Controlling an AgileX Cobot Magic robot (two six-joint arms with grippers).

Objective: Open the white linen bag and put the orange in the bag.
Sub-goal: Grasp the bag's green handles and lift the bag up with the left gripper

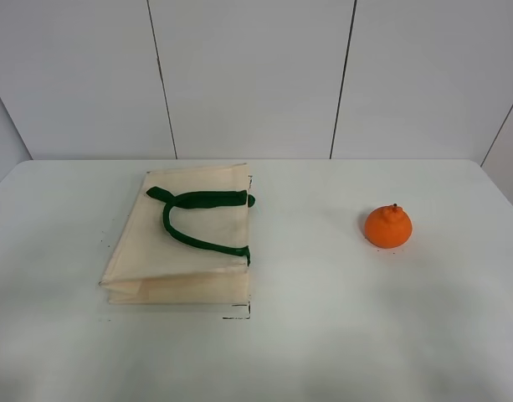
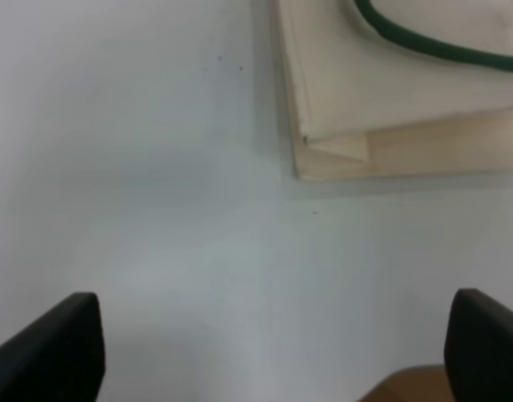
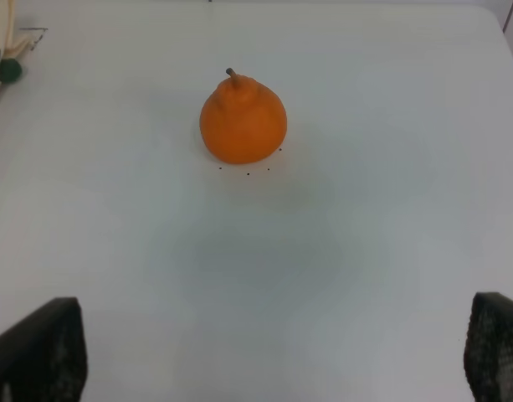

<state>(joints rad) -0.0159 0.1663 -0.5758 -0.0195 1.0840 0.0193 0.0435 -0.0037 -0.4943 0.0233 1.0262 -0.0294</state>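
The white linen bag (image 1: pixel 185 243) lies flat and folded on the left half of the white table, its dark green handles (image 1: pixel 197 219) resting on top. The orange (image 1: pixel 387 226) stands upright on the right half, knob and stem up, well apart from the bag. No arm shows in the exterior high view. In the left wrist view my left gripper (image 2: pixel 269 352) is open over bare table, a corner of the bag (image 2: pixel 390 92) ahead of it. My right gripper (image 3: pixel 273 356) is open too, with the orange (image 3: pixel 243 120) some way ahead of its fingertips and nothing between them.
The table (image 1: pixel 323 335) is white, with a grey panelled wall behind its far edge. A brown patch (image 2: pixel 407 385) shows at the lower edge of the left wrist view. A bit of the bag and a green tab (image 3: pixel 3 67) show at the edge of the right wrist view.
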